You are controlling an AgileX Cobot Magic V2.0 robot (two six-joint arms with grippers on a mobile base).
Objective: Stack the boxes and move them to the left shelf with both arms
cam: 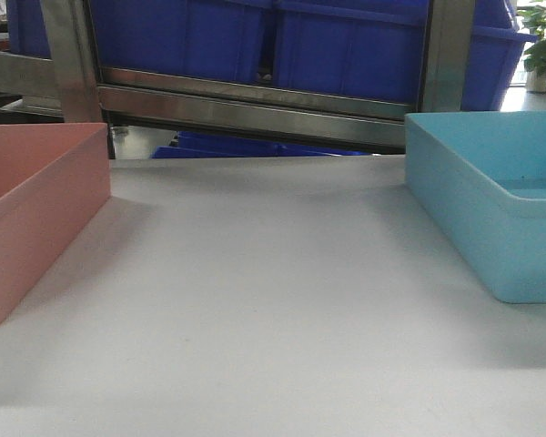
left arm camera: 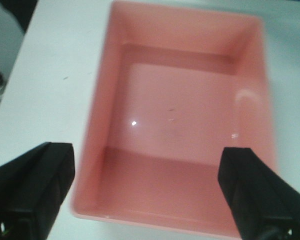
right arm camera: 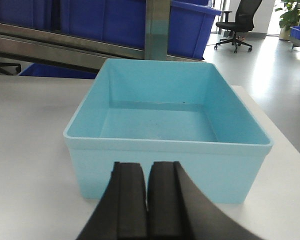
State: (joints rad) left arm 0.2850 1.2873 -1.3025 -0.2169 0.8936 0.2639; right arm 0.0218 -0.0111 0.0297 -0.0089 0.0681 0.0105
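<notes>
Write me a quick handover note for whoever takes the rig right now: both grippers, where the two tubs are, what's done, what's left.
Left gripper: open, jaws spread wide over the pink tub, holding nothing.
Right gripper: shut, empty, facing the near wall of the blue tub.
Tubs: both empty, standing apart on the white table, pink to the left, blue to the right.
Done: nothing stacked or moved yet.
Left: stack the tubs, then carry them with both arms to the steel rack.
</notes>
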